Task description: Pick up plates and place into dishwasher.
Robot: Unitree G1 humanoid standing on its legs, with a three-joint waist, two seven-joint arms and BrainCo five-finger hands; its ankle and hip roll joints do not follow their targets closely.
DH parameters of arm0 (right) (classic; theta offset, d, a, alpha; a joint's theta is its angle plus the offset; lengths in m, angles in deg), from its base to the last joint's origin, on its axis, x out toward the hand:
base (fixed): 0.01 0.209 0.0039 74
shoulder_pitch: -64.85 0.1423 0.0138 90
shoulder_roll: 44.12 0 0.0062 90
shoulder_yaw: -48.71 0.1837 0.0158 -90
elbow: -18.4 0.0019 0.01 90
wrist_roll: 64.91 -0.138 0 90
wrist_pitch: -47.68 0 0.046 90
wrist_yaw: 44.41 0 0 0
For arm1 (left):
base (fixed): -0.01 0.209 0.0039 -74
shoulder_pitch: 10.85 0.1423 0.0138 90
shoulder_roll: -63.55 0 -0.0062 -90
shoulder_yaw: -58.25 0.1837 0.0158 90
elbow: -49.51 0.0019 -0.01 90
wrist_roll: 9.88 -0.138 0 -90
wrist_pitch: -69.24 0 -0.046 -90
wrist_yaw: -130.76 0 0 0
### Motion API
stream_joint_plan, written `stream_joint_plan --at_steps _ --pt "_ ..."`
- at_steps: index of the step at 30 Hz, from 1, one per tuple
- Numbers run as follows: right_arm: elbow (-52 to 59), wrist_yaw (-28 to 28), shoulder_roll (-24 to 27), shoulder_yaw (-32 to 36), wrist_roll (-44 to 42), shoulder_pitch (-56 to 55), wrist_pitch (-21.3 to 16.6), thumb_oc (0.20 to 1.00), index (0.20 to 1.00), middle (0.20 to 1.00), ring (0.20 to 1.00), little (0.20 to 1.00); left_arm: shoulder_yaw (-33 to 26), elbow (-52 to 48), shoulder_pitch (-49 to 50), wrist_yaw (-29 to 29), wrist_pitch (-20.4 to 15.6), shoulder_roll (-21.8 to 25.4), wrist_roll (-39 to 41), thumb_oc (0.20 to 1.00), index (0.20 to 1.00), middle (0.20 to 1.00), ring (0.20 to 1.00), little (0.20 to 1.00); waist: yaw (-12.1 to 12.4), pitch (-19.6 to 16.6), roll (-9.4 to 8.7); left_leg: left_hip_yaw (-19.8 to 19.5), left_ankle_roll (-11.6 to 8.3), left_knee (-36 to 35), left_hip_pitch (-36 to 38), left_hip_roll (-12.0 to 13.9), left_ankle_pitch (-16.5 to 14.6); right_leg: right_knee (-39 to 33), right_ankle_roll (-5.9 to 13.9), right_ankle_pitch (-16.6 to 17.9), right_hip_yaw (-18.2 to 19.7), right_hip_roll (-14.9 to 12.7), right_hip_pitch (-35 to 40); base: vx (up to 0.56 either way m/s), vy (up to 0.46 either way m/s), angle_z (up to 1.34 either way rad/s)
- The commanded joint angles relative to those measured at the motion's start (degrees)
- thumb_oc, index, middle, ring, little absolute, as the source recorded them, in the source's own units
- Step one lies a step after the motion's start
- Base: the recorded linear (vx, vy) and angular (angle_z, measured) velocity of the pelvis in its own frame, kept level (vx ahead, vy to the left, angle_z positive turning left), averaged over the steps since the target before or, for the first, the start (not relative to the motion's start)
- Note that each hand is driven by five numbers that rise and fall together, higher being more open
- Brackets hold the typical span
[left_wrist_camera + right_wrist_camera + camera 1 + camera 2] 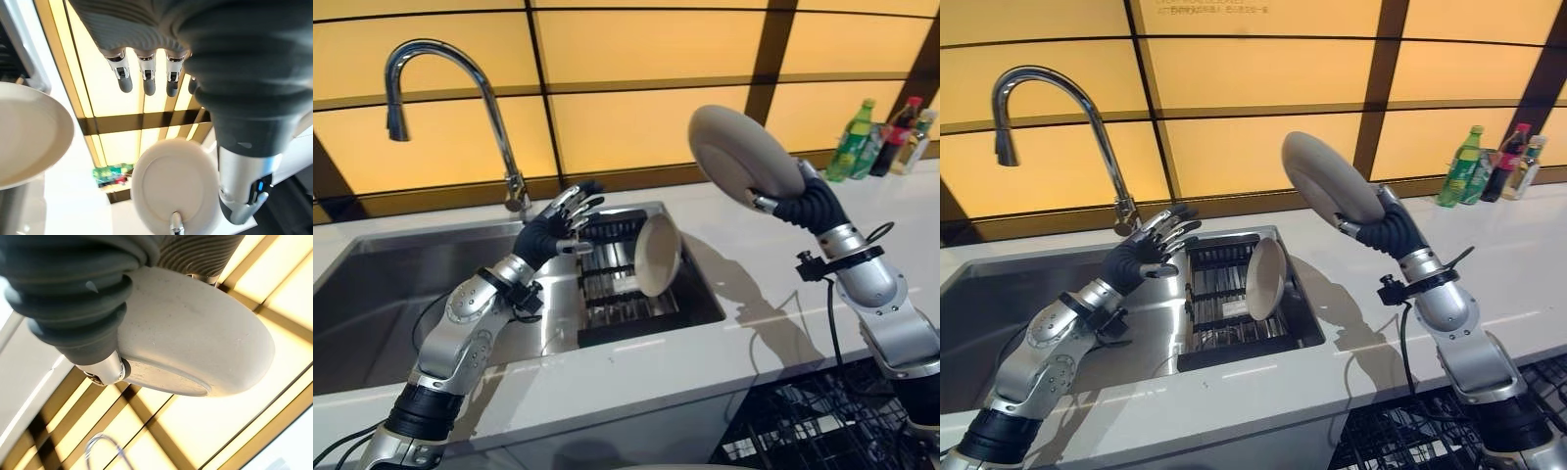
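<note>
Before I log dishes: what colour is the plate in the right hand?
Off-white plate, clearest in the right eye view.

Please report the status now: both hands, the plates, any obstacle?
Right hand grips grey plate, raised. Left hand open over sink. White plate upright in rack. No obstacle seen.

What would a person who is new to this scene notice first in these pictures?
Most striking is the grey plate that the right hand holds up in the air above the white counter. Next comes a second plate standing on edge in the dark rack inside the sink, with the open left hand hovering beside it.
</note>
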Motion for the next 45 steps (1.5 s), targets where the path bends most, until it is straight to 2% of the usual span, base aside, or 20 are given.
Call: stream_joint_plan --at_steps 1,5,8,9,11,13,16,18,23,27,29,31,36,39,45 --pt "-1.01 -4.32 2.61 6.15 1.02 1.42 -3.09 0.200 0.200 0.200 0.200 0.200 -3.85 1.46 -1.65 1.18 -4.65 1.47 3.43 1.000 1.000 1.000 1.000 1.000 -1.09 -0.82 -0.67 0.48 6.78 3.47 -2.27 -6.16 -2.61 0.48 -5.01 -2.20 -1.33 6.96 1.12 0.00 -0.048 -0.33" --pt "-1.73 -5.52 3.31 10.28 1.02 -1.16 -3.35 0.200 0.200 0.200 0.200 0.200 -5.77 2.25 -1.85 2.01 -5.42 1.41 3.68 1.000 1.000 1.000 1.000 1.000 -2.43 -0.54 -0.91 1.96 7.09 6.46 -2.66 -6.61 -4.12 0.51 -5.37 -1.78 0.09 7.42 0.93 -0.01 -0.032 -0.27" --pt "-2.51 -4.87 3.95 13.25 0.41 -3.35 -4.19 0.200 0.200 0.200 0.200 0.200 -7.59 2.74 -1.29 2.22 -5.82 1.14 3.55 1.000 1.000 1.000 1.000 1.000 -2.77 0.02 -0.98 -0.15 7.34 11.32 -3.84 -7.83 -5.27 0.77 -5.70 -1.80 1.88 8.05 1.07 0.01 -0.013 -0.34" --pt "-2.67 -4.80 4.29 13.79 0.04 -3.60 -3.97 0.200 0.200 0.200 0.200 0.200 -8.22 2.65 -0.83 2.30 -5.88 1.11 3.45 1.000 1.000 1.000 1.000 1.000 -2.39 0.22 -1.29 -2.10 7.23 13.07 -4.92 -8.45 -4.47 0.79 -5.90 -1.24 2.83 8.17 0.76 0.01 -0.018 -0.41" --pt "-3.67 -4.92 4.85 13.85 -0.91 -2.98 -3.54 0.200 0.200 0.200 0.200 0.200 -10.17 2.75 1.27 1.23 -6.61 1.18 2.41 1.000 1.000 1.000 1.000 1.000 -0.42 0.93 -1.82 -10.73 8.10 16.01 -6.85 -10.89 -4.37 1.20 -6.09 -0.65 5.67 8.51 0.64 -0.01 -0.003 -0.87" --pt "-4.54 -6.54 5.11 13.27 -0.86 -1.79 -1.99 0.200 0.200 0.200 0.200 0.200 -11.63 2.53 3.02 -0.42 -7.18 1.89 2.39 1.000 1.000 1.000 1.000 1.000 0.88 1.34 -2.20 -14.69 8.90 15.64 -7.37 -12.66 -4.42 1.51 -6.20 0.04 7.59 8.73 0.28 -0.08 0.067 -1.44" --pt "-6.03 -8.39 4.84 13.61 -0.36 -2.20 -1.86 0.200 0.200 0.200 0.200 0.200 -12.03 2.65 3.07 -0.68 -7.54 3.28 3.91 1.000 1.000 1.000 1.000 1.000 0.42 1.63 -1.76 -12.61 9.27 12.77 -6.40 -12.29 -5.73 1.57 -5.64 0.62 7.86 8.03 -0.56 -0.11 0.173 -0.92" --pt "-6.89 -8.74 3.65 14.09 0.62 -3.52 -2.67 0.200 0.200 0.200 0.200 0.200 -11.85 3.41 2.82 0.12 -8.34 3.61 4.01 1.000 1.000 1.000 1.000 1.000 -0.79 1.84 -1.06 -11.92 9.45 10.69 -5.10 -11.71 -6.32 1.61 -4.92 1.00 8.49 7.61 -1.58 -0.08 0.244 -0.34" --pt "-8.36 -8.04 2.53 15.62 1.20 -6.40 -3.33 0.200 0.200 0.200 0.200 0.200 -12.55 3.25 2.60 1.80 -8.61 5.01 4.42 1.000 1.000 1.000 1.000 1.000 -2.55 3.13 -0.38 -11.00 9.48 7.18 -3.47 -11.37 -5.50 3.33 -2.45 3.42 8.77 5.89 -6.01 -0.10 0.177 -0.14" --pt "-9.33 -6.18 1.92 17.65 0.06 -8.97 -3.58 0.200 0.200 0.200 0.200 0.200 -14.21 4.05 3.90 0.85 -8.51 4.95 4.35 1.000 1.000 1.000 1.000 1.000 -3.58 4.01 -0.51 -8.88 9.33 6.53 -2.77 -11.33 -5.62 4.40 -1.01 5.35 6.55 4.20 -8.98 -0.07 0.121 -0.22" --pt "-10.08 -3.84 1.48 17.60 -0.06 -9.49 -3.41 0.200 0.200 0.200 0.200 0.200 -14.85 4.88 4.72 0.87 -8.74 5.11 4.00 1.000 1.000 1.000 1.000 1.000 -3.30 4.39 -0.77 -6.95 9.27 6.08 -2.22 -11.17 -5.63 6.45 -0.13 6.48 2.72 2.96 -10.35 -0.03 0.052 -0.40" --pt "-11.42 -1.89 1.53 16.69 -0.03 -9.15 -2.53 0.200 0.200 0.200 0.200 0.200 -15.67 5.05 5.42 0.63 -8.86 5.24 3.59 1.000 1.000 1.000 1.000 1.000 -2.26 4.71 -0.75 -4.39 9.23 5.01 -1.95 -10.60 -4.89 8.82 0.08 5.70 -1.66 1.80 -9.92 -0.06 0.007 -0.46" --pt "-14.54 -0.54 1.61 15.19 0.16 -9.36 -0.23 0.200 0.200 0.200 0.200 0.200 -16.18 6.28 5.32 0.36 -9.65 6.04 3.66 1.000 1.000 1.000 1.000 1.000 -0.86 4.60 -0.49 -1.63 9.61 4.19 -3.06 -10.15 -3.64 12.30 -0.66 2.21 -5.25 0.82 -8.11 -0.05 -0.022 -0.56" --pt "-15.61 -0.38 1.49 15.04 0.13 -10.26 1.10 0.200 0.200 0.200 0.200 0.200 -17.21 6.12 6.22 1.21 -9.39 6.53 3.70 1.000 1.000 1.000 1.000 1.000 0.13 4.35 -0.54 -0.49 9.39 3.36 -3.21 -9.93 -3.20 9.61 -1.05 0.40 -7.96 0.74 -5.78 0.01 -0.079 -0.35" --pt "-18.50 2.78 0.56 13.47 1.44 -9.98 3.19 0.200 0.200 0.200 0.200 0.200 -19.14 7.33 6.89 3.93 -9.19 7.88 4.37 1.000 1.000 1.000 1.000 1.000 1.48 5.36 -0.89 1.28 8.94 2.26 -1.90 -9.75 -3.73 8.27 0.33 3.19 -13.05 -1.64 -6.36 0.03 -0.106 -0.35"
